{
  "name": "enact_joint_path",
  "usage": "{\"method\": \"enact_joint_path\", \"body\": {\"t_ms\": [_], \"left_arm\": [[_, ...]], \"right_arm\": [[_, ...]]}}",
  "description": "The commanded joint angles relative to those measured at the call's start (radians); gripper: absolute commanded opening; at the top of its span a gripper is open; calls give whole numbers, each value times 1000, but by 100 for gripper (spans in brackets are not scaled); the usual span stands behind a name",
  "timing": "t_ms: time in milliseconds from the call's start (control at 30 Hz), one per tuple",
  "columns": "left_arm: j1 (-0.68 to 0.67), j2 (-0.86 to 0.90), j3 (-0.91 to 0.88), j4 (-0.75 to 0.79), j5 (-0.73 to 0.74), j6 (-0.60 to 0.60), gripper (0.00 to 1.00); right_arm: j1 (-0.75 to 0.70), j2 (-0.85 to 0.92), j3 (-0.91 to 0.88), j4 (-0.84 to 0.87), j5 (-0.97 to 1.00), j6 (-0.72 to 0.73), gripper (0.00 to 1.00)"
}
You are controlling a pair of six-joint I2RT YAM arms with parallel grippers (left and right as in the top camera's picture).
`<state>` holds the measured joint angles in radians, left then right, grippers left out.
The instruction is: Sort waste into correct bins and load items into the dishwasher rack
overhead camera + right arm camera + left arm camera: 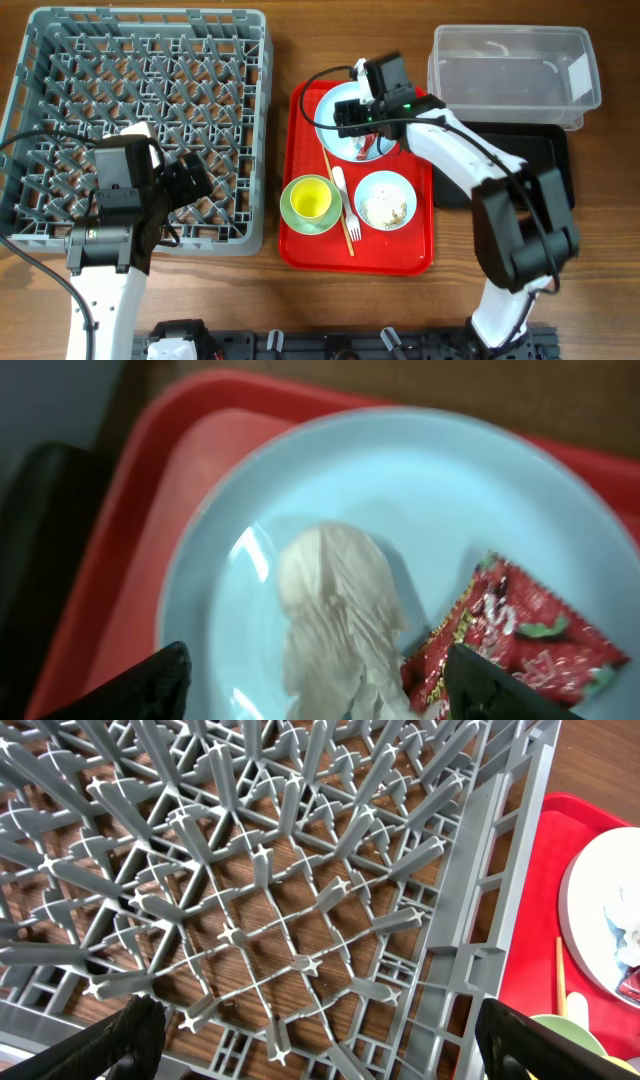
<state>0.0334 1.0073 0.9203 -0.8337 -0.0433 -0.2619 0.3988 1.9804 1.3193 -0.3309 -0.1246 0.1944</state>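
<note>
My right gripper (362,125) hangs open just over the round pale-blue plate (333,128) on the red tray. In the right wrist view its fingers (320,685) straddle the crumpled white tissue (335,620), with the red snack wrapper (520,645) beside the right finger on the plate (400,490). My left gripper (190,180) is open and empty above the front right part of the grey dishwasher rack (140,120); the left wrist view shows the rack's pegs (280,900) between the fingers (320,1045).
On the red tray (300,245) stand a yellow cup (310,198) inside a pale-green bowl (290,215), a small pale-blue bowl (385,200) with rice scraps, a white fork (345,195) and a wooden stick (335,185). The clear tub (515,70) and black tray (545,160) sit at right.
</note>
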Motion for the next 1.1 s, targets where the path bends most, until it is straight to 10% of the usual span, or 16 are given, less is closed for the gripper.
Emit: {"method": "enact_joint_path", "body": {"t_ms": [0, 300, 1067], "left_arm": [[-5, 1, 19, 2, 9, -9, 100], [-5, 1, 19, 2, 9, -9, 100], [-5, 1, 19, 2, 9, -9, 100]], "right_arm": [[9, 52, 17, 3, 11, 42, 73], [15, 21, 18, -19, 13, 84, 12], [-313, -341, 18, -49, 379, 209, 23]]}}
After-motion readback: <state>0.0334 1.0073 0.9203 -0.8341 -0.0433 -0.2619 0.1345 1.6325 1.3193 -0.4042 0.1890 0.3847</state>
